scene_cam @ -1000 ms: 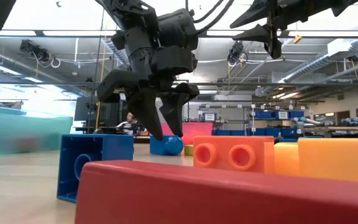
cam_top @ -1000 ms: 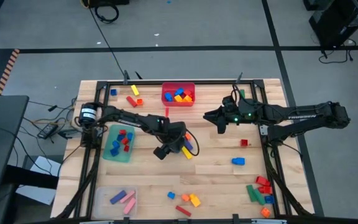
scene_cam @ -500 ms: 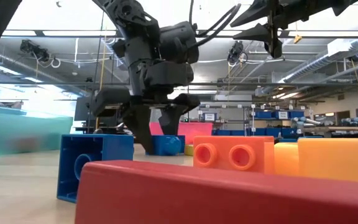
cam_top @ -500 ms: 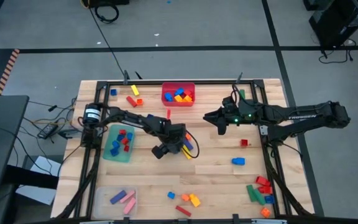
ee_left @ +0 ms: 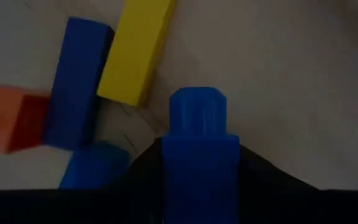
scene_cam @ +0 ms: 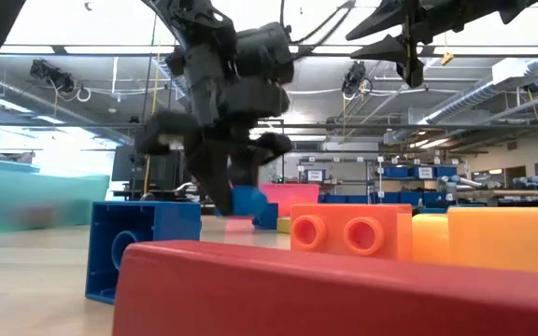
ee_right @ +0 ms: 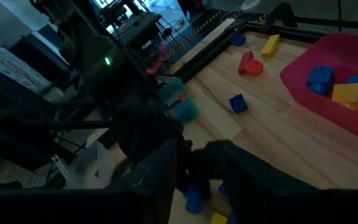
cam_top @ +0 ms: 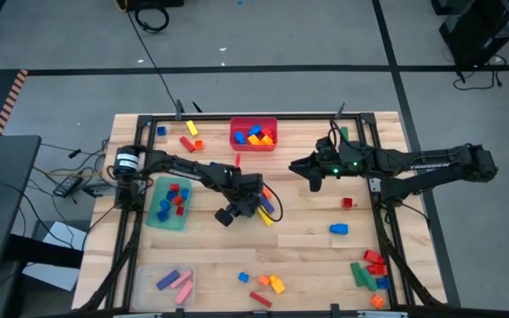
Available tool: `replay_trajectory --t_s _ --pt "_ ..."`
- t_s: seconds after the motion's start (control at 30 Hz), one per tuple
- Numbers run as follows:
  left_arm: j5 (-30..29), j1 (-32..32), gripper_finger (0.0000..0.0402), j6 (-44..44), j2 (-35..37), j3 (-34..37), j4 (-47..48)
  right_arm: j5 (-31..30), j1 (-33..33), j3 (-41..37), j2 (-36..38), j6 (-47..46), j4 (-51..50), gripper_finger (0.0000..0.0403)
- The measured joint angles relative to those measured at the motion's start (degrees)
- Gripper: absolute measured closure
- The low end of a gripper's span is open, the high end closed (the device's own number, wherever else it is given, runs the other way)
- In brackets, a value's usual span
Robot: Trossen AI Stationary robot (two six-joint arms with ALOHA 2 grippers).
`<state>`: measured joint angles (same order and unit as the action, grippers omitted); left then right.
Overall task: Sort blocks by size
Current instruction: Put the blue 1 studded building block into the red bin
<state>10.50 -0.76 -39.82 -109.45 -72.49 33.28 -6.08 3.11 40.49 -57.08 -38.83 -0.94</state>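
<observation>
Since you are sorting, read from the nearest thing outward.
Left gripper (scene_cam: 224, 182): over mid-table, you have its fingers clamped on a small blue plastic brick (ee_left: 199, 149), lifted clear of the wood.
Beside it: a long yellow bar (ee_left: 135, 53), a long blue bar (ee_left: 76, 84) and an orange brick (ee_left: 8, 118) lie just under your grip.
Step in hand: as I judge it, the pickup is done and the carry begins.
Next move: you likely need to choose a bin by size; the green tray (cam_top: 153, 215) of small bricks sits near, the red bin (cam_top: 253, 124) farther.
Right gripper (cam_top: 313, 177): waits above the far right of the table; its fingers stand partly apart, empty.
</observation>
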Motion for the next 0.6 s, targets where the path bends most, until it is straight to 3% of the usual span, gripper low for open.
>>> replay_trajectory --t_s 0.17,0.4,0.6 --pt "3.65 -2.85 0.0269 7.8 6.67 -0.03 3.82 0.21 0.0 0.0 0.0 0.26 -0.28 0.0266" --pt "-4.45 -13.34 0.0268 19.42 17.57 -0.07 1.61 0.23 -0.02 0.0 0.02 1.53 -0.49 0.0266" --pt "-6.41 -27.1 0.0265 36.2 18.68 -0.11 -1.88 0.23 -0.02 0.0 0.0 2.56 -0.55 0.0266"
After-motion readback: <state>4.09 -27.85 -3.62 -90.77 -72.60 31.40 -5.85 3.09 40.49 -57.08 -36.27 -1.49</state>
